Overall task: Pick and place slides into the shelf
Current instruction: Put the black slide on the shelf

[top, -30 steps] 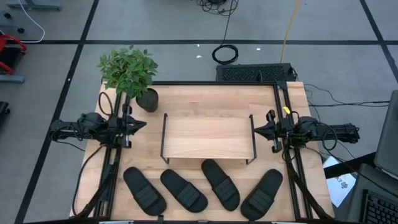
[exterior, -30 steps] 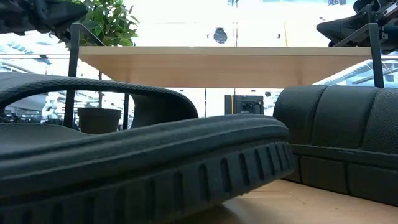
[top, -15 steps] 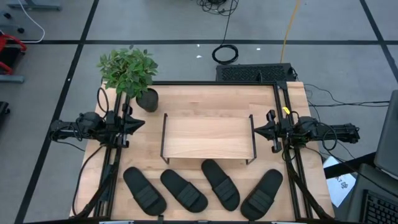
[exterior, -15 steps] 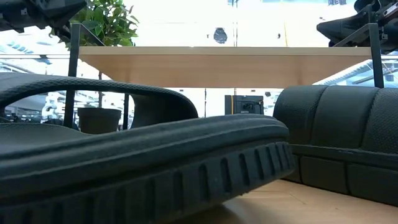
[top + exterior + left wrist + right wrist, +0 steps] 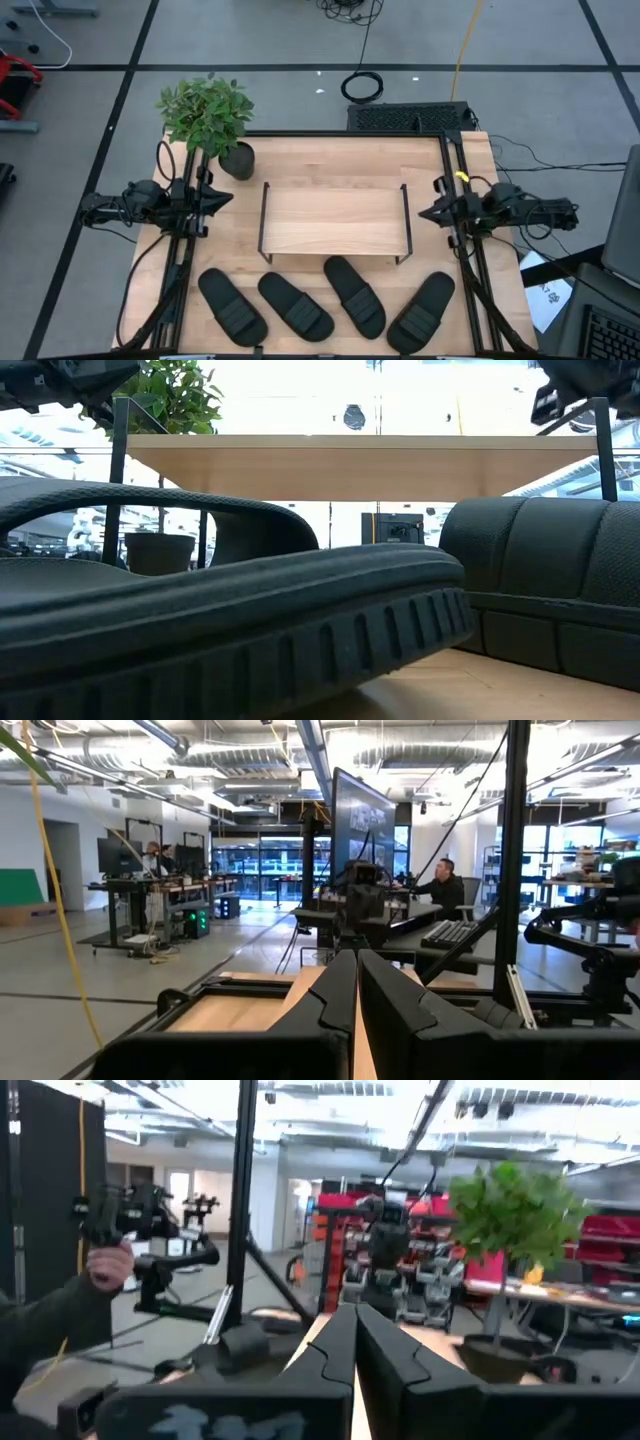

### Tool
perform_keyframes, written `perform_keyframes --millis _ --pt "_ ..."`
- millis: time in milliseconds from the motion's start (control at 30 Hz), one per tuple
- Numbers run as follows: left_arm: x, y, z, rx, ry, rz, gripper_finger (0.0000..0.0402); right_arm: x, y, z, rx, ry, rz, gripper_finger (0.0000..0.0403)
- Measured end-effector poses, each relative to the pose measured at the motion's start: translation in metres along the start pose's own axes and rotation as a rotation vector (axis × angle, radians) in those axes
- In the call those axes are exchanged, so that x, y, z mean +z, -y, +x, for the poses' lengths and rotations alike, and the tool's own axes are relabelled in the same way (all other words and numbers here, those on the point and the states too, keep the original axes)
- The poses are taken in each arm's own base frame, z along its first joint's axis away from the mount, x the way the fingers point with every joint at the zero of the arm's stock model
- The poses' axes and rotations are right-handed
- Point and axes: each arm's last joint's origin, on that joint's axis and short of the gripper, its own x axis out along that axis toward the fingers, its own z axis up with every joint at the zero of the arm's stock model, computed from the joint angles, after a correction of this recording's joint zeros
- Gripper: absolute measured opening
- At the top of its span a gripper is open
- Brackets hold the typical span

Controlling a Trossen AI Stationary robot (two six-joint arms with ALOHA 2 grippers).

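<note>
**Lying in a row: four slides in front of the shelf**

Lying flat along the table's [image 5: 330, 160] near edge, the four slides sit in front of the shelf [image 5: 334, 220], none on it. From left to right: the first slide [image 5: 231, 306] and second slide [image 5: 295, 305] run diagonally, far ends leaning left. The third slide [image 5: 354, 295] has the same slant, and its far end reaches just under the shelf's front edge. The fourth slide [image 5: 421, 311] slants the opposite way, far end leaning right. The shelf's long axis runs left to right, its top board bare.

The left gripper [image 5: 226, 199] hangs left of the shelf, pointing toward it, fingers [image 5: 335, 1005] pressed together and holding nothing. The right gripper [image 5: 424, 213] hangs right of the shelf, pointing back at it, likewise closed and empty. A plant [image 5: 207, 115] stands at the far left corner.
</note>
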Motion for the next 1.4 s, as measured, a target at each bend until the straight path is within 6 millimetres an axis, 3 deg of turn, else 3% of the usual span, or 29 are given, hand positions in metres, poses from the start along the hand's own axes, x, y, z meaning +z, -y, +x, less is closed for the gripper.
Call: perform_keyframes --millis 233,400,667,1033,1233,1400 --pt "0.0 0.0 0.0 0.0 0.0 -0.004 0.0021 0.041 0.003 -0.004 0.007 -0.161 0.002 0.0001" --pt "0.0 0.0 0.0 0.001 -0.002 -0.023 0.0021 0.062 0.004 -0.003 0.015 -0.337 0.097 0.0029" --pt "-0.004 0.0 0.0 0.002 -0.039 -0.021 0.0021 0.051 -0.003 0.01 0.254 -0.584 0.35 0.0089" --pt "-0.004 0.0 0.0 0.002 -0.043 -0.025 0.0021 0.052 -0.008 0.01 0.402 -0.612 0.509 0.018" --pt "-0.004 0.0 0.0 0.002 -0.044 -0.032 0.0021 0.071 -0.01 -0.003 0.478 -0.573 0.562 0.0194" --pt "-0.004 0.0 0.0 0.002 -0.043 -0.036 0.0021 0.076 -0.01 -0.016 0.372 -0.645 0.672 0.0189"
